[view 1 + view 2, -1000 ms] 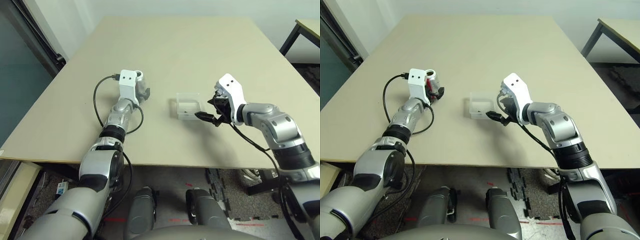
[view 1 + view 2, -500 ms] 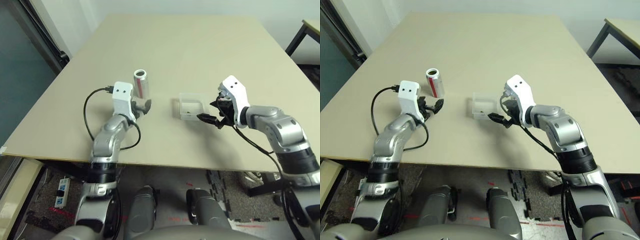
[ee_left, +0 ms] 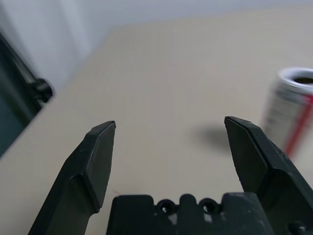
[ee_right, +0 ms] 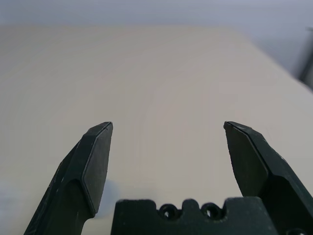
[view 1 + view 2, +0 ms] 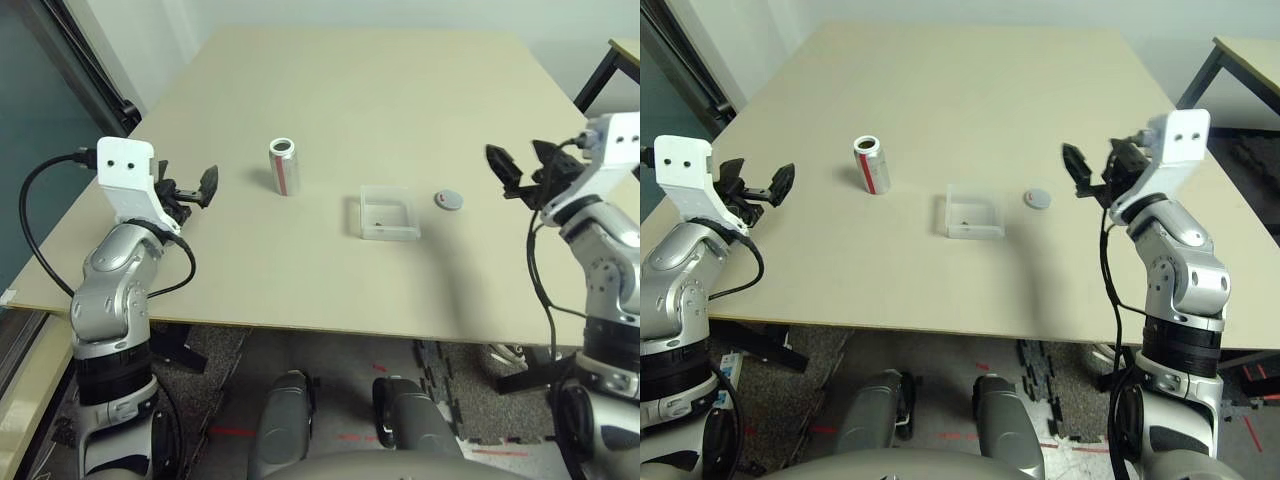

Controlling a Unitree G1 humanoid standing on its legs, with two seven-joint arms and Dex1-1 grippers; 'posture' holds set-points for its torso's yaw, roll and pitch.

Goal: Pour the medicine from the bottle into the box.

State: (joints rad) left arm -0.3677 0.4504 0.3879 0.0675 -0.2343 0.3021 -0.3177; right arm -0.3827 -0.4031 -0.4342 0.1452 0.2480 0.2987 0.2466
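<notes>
The silver-grey bottle (image 5: 284,167) with its red mark stands upright on the table, its mouth uncovered, left of the clear box (image 5: 388,232). A tiny dark bit of medicine (image 5: 965,210) lies inside the box. My left gripper (image 5: 190,190) hovers open well to the left of the bottle, with nothing between its fingers; the bottle (image 3: 291,110) sits off to one side in the left wrist view. My right gripper (image 5: 520,158) is open and raised at the far right, away from the box, holding nothing.
A flat grey cap disc (image 5: 449,200) lies on the table just right of the box. The beige table (image 5: 350,90) stretches bare toward the back. A second table's edge (image 5: 612,62) shows at the far right.
Both arms have drawn back outward. The left gripper, beside the bottle half a second ago, is now far left. The right gripper left the box's side; the cap disc now lies uncovered.
</notes>
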